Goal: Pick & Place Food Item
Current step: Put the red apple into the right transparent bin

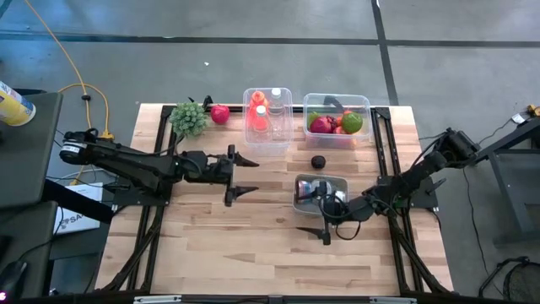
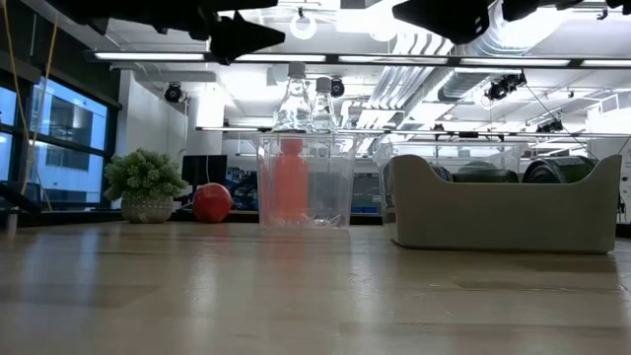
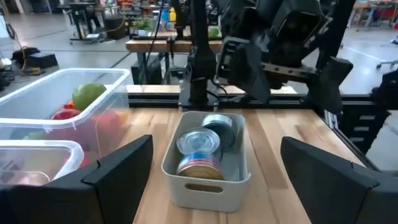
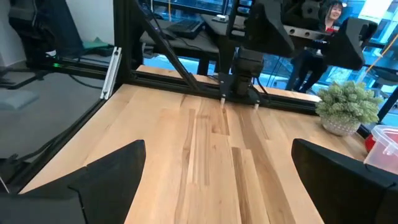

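A clear tub (image 1: 337, 121) at the far right holds red and green fruit (image 3: 88, 95). A red fruit (image 1: 220, 113) lies on the table beside a small potted plant (image 1: 189, 118), and a small dark round item (image 1: 318, 161) lies near the middle. A grey bin (image 1: 304, 187) holds cans (image 3: 200, 149). My left gripper (image 1: 245, 176) hovers open left of the grey bin, pointing level toward it. My right gripper (image 1: 326, 219) hovers open at the bin's near left corner, above the table. Neither has anything between its fingers.
A clear tub with bottles (image 1: 268, 118), one orange, stands at the far middle. Dark frame rails (image 1: 384, 152) run along the table's sides. Bare wood lies at the near left (image 4: 211, 143). A person (image 4: 333, 12) shows in the room beyond the table.
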### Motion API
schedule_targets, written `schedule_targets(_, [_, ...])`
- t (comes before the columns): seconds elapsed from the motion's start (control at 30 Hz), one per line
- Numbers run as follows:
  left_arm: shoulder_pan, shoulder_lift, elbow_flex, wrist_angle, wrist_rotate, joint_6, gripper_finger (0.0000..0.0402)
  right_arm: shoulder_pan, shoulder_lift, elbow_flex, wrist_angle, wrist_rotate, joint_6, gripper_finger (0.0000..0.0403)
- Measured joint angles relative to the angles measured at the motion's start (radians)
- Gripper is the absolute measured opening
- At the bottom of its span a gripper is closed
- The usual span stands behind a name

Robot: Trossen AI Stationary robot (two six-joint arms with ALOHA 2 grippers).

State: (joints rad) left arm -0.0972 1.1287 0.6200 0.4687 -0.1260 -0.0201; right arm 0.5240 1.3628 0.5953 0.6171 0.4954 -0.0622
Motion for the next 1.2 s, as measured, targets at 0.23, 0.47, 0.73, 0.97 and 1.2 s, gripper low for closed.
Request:
schedule_targets(0.23, [-0.016,0.001,-0.001,0.022,-0.001,0.068,0.0342,0.0,0.0,0.0,0.018,0.004,-0.01,0.0393])
schedule_targets(0.47, [-0.039,0.0,-0.001,0.06,-0.007,0.036,0.0342,0.0,0.0,0.0,0.022,0.004,-0.013,0.0393])
schedule_targets(0.73, [-0.051,0.0,-0.001,0.064,-0.002,0.103,0.0342,0.0,0.0,0.0,0.022,0.004,-0.012,0.0393])
schedule_targets(0.97, [-0.053,0.001,-0.001,0.059,-0.025,0.089,0.0342,0.0,0.0,0.0,0.022,0.004,-0.01,0.0393])
schedule_targets(1.2, [-0.099,0.001,-0.001,0.045,-0.198,0.132,0.0342,0.0,0.0,0.0,0.019,0.004,-0.01,0.0393])
